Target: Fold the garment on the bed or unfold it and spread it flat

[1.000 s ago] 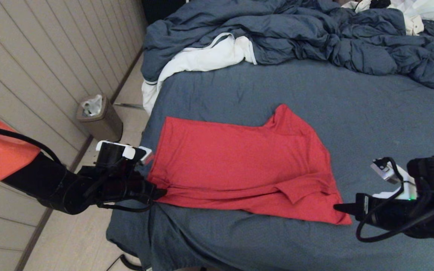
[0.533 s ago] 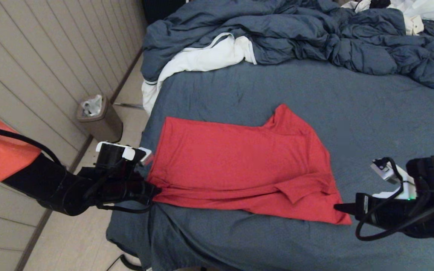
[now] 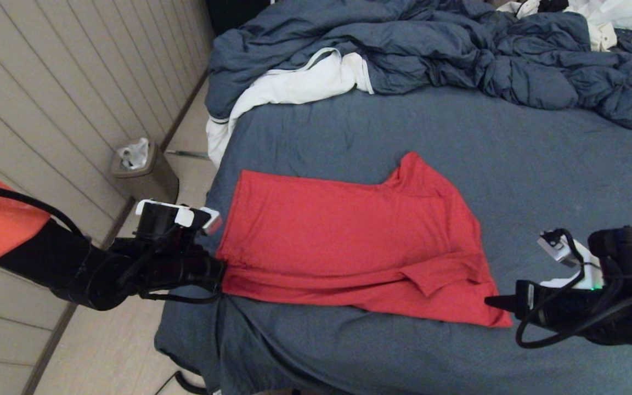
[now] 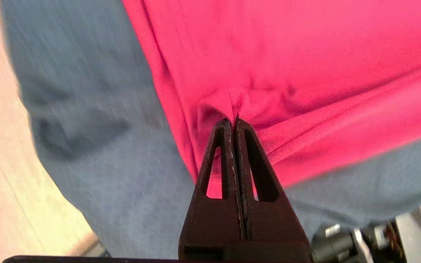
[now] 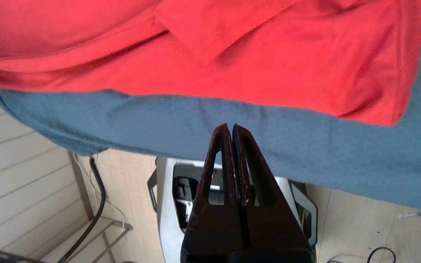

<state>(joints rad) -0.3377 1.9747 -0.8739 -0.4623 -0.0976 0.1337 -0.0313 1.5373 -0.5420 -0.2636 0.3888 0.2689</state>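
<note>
- Red short-sleeved garment [image 3: 349, 241] lying on the slate-blue bed [image 3: 513, 153], towards the robot's left side of the mattress, partly folded with a lengthwise fold along the near edge and one sleeve tucked over.
- Thin, limp knit by the look of it: likely very light, soft, prone to bunching and dragging along the sheet rather than sliding stiffly.
- Best taken at corners or hem edges, pinching a single ridge of cloth; a hold mid-panel would probably only gather wrinkles.
- Left gripper [image 4: 233, 122] low at the near left corner of the shirt, pointing steeply down, fingers pressed together with a small pucker of red fabric at the tips; seemingly pinching the hem there.
- Right gripper [image 5: 231, 128] pointing steeply down just beside the near right corner, tips apart from the cloth, fingers closed together on nothing.
- Rumpled duvet [image 3: 431, 49] and white cloth [image 3: 294, 88] heaped at the far end, well apart from the shirt.
</note>
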